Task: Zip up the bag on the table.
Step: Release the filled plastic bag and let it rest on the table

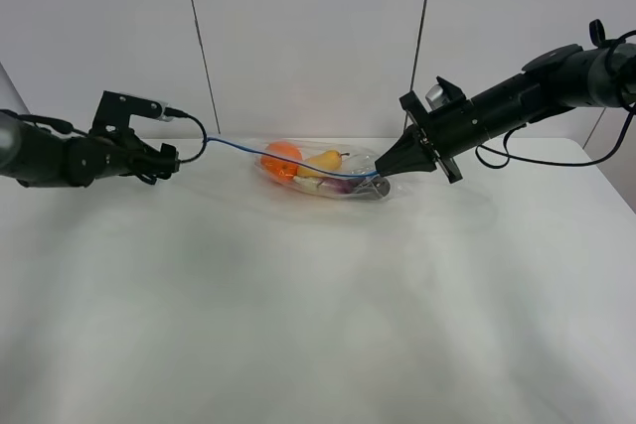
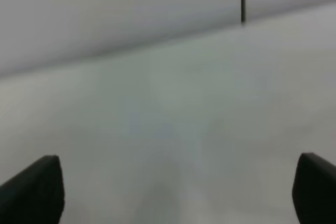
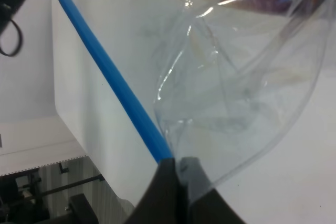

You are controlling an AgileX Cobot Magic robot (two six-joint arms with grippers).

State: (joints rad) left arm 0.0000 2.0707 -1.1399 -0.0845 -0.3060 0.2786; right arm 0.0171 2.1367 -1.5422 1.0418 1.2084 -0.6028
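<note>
The clear bag (image 1: 320, 182) lies on the white table (image 1: 318, 325) at the back middle, with orange, yellow and dark purple produce inside. Its blue zip strip (image 1: 288, 161) runs from near my left gripper to the bag's right end. My right gripper (image 1: 386, 174) is shut on the right end of the strip; in the right wrist view the shut gripper (image 3: 177, 162) pinches the strip (image 3: 105, 69) beside the bag's clear plastic (image 3: 236, 93). My left gripper (image 1: 171, 161) is just left of the strip's left end. In the left wrist view it (image 2: 178, 169) is open wide with only table (image 2: 184, 103) between the fingers.
A black cable (image 1: 199, 131) loops from the left arm close to the strip's left end. A grey wall with dark seams stands behind the table's far edge (image 1: 298, 139). The table's right edge (image 1: 606, 176) is behind the right arm.
</note>
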